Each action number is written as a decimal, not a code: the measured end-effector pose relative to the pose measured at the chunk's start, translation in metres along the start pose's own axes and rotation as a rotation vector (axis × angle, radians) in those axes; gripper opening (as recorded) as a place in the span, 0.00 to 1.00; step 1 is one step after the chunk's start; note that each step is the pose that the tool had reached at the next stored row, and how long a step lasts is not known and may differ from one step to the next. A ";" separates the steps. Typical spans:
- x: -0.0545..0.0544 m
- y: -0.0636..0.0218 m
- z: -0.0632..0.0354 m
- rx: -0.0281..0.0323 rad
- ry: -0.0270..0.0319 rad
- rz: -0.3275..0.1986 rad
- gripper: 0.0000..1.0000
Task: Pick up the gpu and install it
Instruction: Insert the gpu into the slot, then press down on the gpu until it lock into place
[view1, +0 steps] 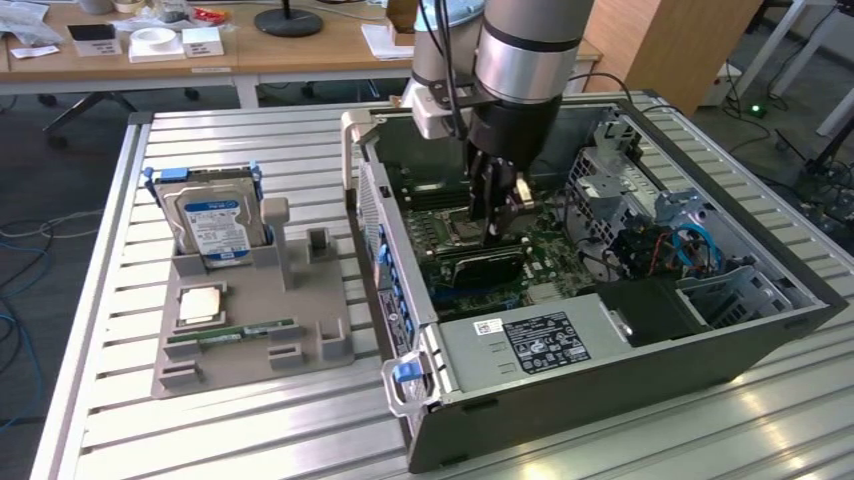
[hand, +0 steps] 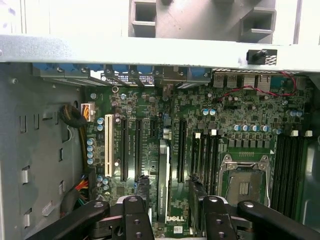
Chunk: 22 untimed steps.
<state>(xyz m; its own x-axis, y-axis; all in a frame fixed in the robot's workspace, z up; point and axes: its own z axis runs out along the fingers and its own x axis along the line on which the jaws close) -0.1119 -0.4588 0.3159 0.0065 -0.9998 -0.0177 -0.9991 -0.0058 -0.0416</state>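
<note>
The gpu (view1: 481, 264) is a dark flat card standing on edge in a slot of the green motherboard (view1: 447, 235), inside the open computer case (view1: 747, 330). My gripper (view1: 497, 228) hangs straight down into the case, its tips just above the card's top edge. In the wrist view the gpu (hand: 163, 185) appears edge-on as a thin strip in a long slot. My gripper (hand: 170, 189) straddles it, open, and a gap shows between the card and the fingers (hand: 144, 186) on each side.
On the exterior view's left, a grey holder (view1: 314, 330) carries a hard drive (view1: 214, 225), a CPU chip (view1: 200, 303) and a green RAM stick (view1: 247, 330). Case walls, drive cages (view1: 641, 200) and the power supply (view1: 527, 345) ring the motherboard. The CPU socket (hand: 242, 182) lies beside the slots.
</note>
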 end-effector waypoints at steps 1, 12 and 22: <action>0.000 0.0000 -0.0008 0.0001 -0.0002 0.000 0.45; 0.000 -0.0006 -0.0157 0.0001 -0.0003 0.000 0.45; 0.000 -0.0008 -0.0185 0.0002 -0.0003 0.000 0.45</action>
<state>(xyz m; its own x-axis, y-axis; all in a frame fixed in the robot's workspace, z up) -0.1119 -0.4588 0.3344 0.0065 -0.9998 -0.0180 -0.9991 -0.0057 -0.0418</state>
